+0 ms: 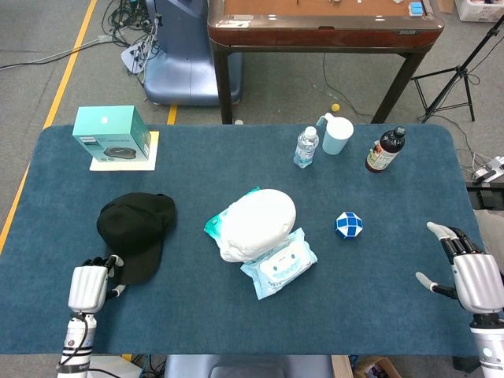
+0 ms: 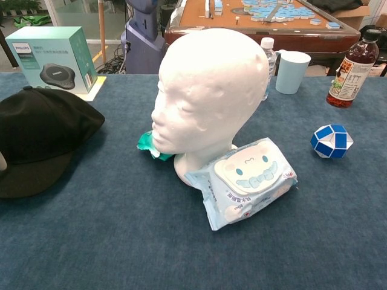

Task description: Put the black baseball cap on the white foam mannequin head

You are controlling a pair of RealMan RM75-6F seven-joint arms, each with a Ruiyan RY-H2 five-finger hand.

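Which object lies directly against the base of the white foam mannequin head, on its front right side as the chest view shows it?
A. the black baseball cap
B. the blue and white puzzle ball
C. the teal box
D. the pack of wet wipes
D: the pack of wet wipes leans against the base of the white foam mannequin head, while the black baseball cap lies apart, far to the left.

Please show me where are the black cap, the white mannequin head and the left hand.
black cap (image 1: pixel 135 224), head view, on its crown.
white mannequin head (image 2: pixel 211 84), chest view, on its temple.
left hand (image 1: pixel 88 287), head view, on its back.
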